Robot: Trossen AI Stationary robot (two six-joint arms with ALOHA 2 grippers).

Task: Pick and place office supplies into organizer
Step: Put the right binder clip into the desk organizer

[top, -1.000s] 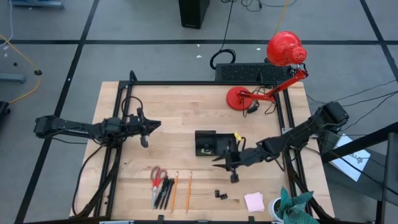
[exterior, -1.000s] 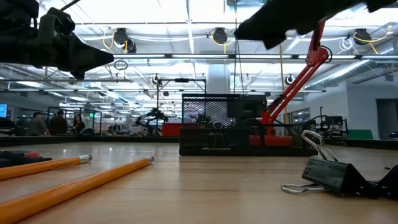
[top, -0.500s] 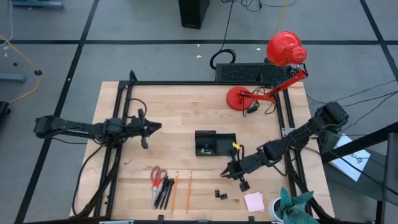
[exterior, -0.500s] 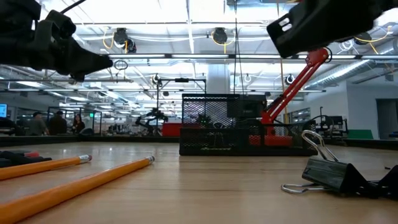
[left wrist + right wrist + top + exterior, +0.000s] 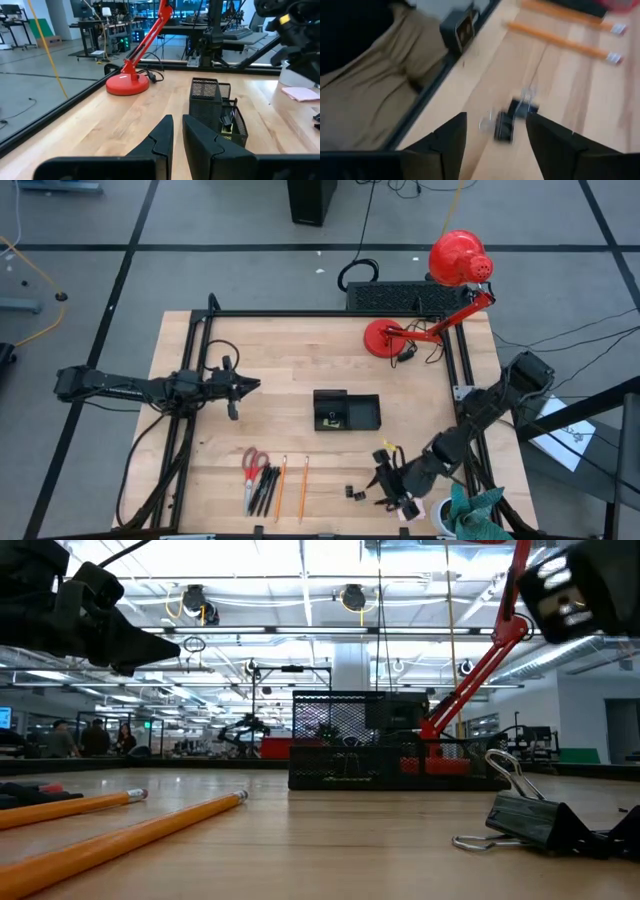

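The black organizer (image 5: 346,411) stands mid-table. Near the front edge lie red-handled scissors (image 5: 254,462), black pens (image 5: 265,491), two orange pencils (image 5: 281,485) and small black binder clips (image 5: 355,493). My right gripper (image 5: 379,485) hovers open just right of the clips and slants down. In the right wrist view the clips (image 5: 508,123) show beyond the gap between its fingers. The pink pad (image 5: 300,93) lies beside that arm. My left gripper (image 5: 242,386) waits shut and level at the table's left, holding nothing.
A red desk lamp has its round base (image 5: 385,338) at the back right. A teal cloth (image 5: 470,510) sits at the front right corner. A black frame rail (image 5: 200,350) runs along the table's edges. Bare wood lies between the organizer and the supplies.
My right gripper has swung from beside the organizer toward the table's near right, sinking and tipping further down, and now hovers by the binder clips. The supplies and the organizer lie as before.
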